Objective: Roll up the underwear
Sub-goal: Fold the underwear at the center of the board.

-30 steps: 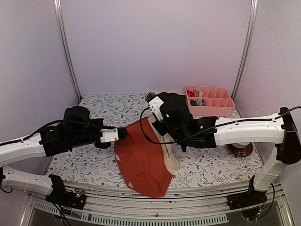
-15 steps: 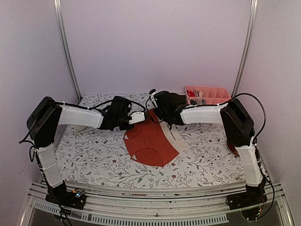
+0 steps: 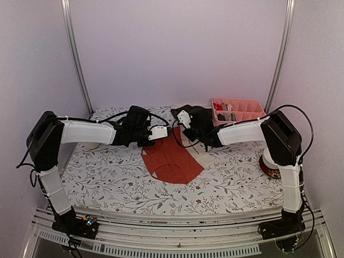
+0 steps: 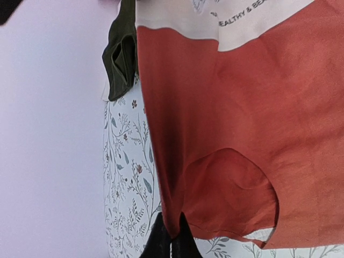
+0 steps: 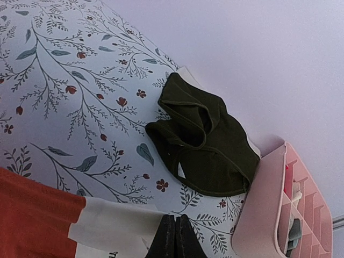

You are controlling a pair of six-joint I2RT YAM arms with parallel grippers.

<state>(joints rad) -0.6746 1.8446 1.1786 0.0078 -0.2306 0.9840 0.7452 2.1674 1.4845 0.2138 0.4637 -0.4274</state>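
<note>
The left gripper [image 4: 172, 240] has its dark jaws pressed together on the side edge of the rust-red cloth underwear [image 4: 242, 107], just beside one leg opening; no gap shows between the fingers. The right gripper [image 5: 174, 235] is likewise pinched together, on the edge of that garment's whitish waistband [image 5: 110, 226] (a line of dark lettering runs along the band, only partly readable). Between the two grips the waistband end of the garment is held up at the far side, and the rest spreads flat on the floral-printed table cover [image 5: 64, 80].

Taking the pink plastic divided tray [image 3: 240, 124] as the landmark: the rust-red garment lies to the tray's left in the overhead view and nearer the arm bases, well apart from it; the right gripper sits between the garment and the tray. A crumpled dark olive cloth garment [image 5: 207, 142] lies just beside the tray's left wall, close to touching it, at the far edge of the table; I cannot tell whether they meet. The tray's compartments hold small items, red and dark, too small to name. Both white arms reach inward from the sides, meeting left of the tray.
</note>
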